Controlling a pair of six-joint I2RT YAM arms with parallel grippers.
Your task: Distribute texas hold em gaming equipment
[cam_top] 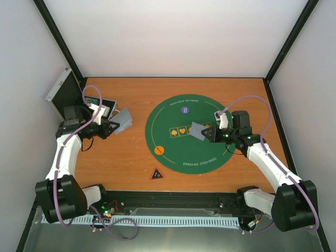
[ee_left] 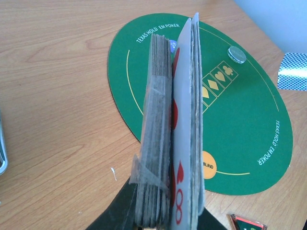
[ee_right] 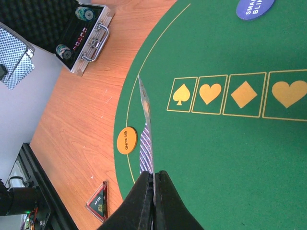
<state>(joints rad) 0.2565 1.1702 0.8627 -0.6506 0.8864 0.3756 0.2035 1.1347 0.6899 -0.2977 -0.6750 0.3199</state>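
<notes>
Two arms hold cards over a wooden table (cam_top: 121,163). The left gripper (cam_top: 111,127) is clamped on a thick deck (cam_top: 122,121), which sticks out from its tips above bare wood just left of the green mat (cam_top: 220,152). In the left wrist view the deck stands edge-on between the two black fingers (ee_left: 117,213), with a red-marked face showing along one side.

The right gripper (cam_top: 207,134), closed almost finger to finger, pinches a single card (cam_top: 197,129) by one end. The card juts from the tips toward the left arm, over the row of printed suit boxes at the mat's middle, its blue-patterned back showing. It does not touch the felt.

On the mat, a purple chip (cam_top: 185,110) lies beyond the boxes on the far side. An orange chip (cam_top: 159,150) sits at the left edge, nearer the arms than the card. A clear disc (ee_left: 236,54) lies beside the box at the right-arm end of the row. A dark triangle (cam_top: 156,174) rests on the wood just off the mat's near-left rim. An open case (cam_top: 63,92) stands at the far-left corner behind the left arm, with chips (ee_right: 86,13) in its foam.
</notes>
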